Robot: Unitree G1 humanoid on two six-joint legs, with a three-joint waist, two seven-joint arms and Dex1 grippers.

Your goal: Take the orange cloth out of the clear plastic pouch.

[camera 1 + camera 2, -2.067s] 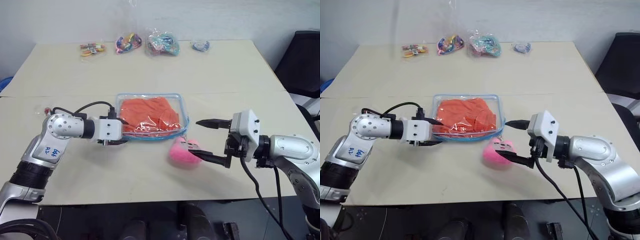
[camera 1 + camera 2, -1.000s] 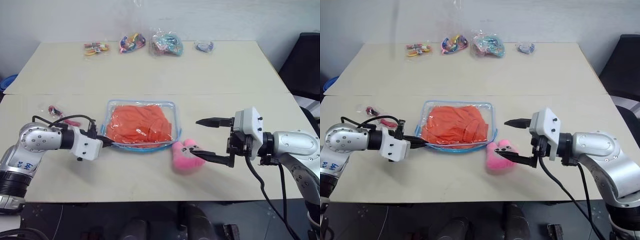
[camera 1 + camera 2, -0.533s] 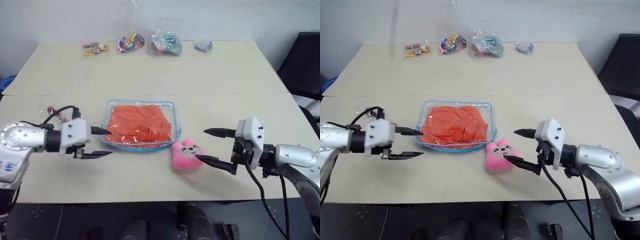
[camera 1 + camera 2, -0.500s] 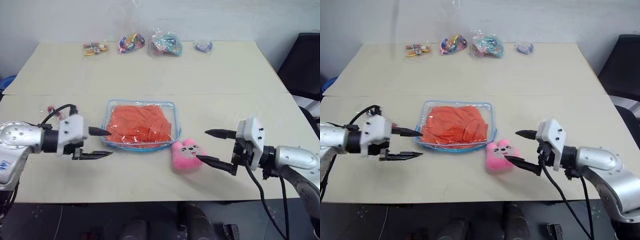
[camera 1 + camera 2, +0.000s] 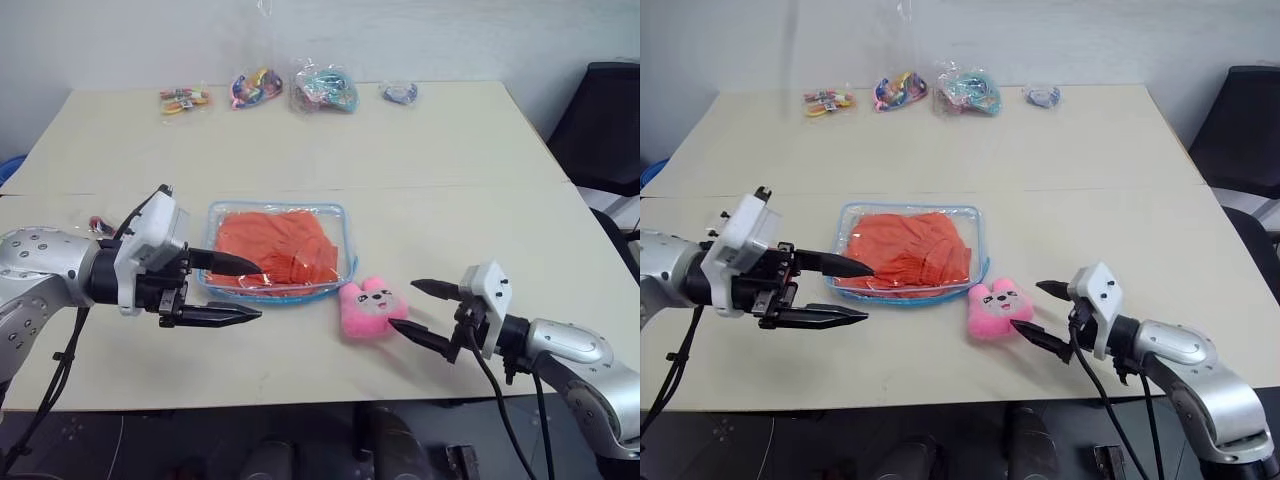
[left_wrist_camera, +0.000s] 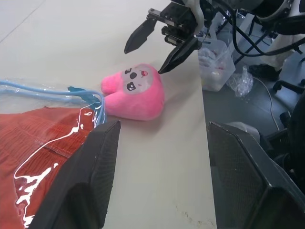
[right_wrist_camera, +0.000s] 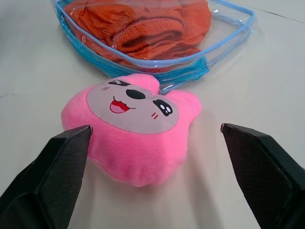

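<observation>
Orange cloth [image 5: 275, 250] inside clear pouch [image 5: 340, 225]; L gripper [image 5: 245, 290] & R gripper [image 5: 420, 310] both wide, prob. empty.

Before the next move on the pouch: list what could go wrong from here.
1. The right gripper stands open right beside the pink plush charm; closing there would likely catch the charm rather than the clear plastic pouch.
2. The orange cloth lies wholly inside the pouch, so a pinch may take plastic and cloth together.
3. The left gripper is open and holds nothing, so the unpinned pouch could slide on the table.
</observation>
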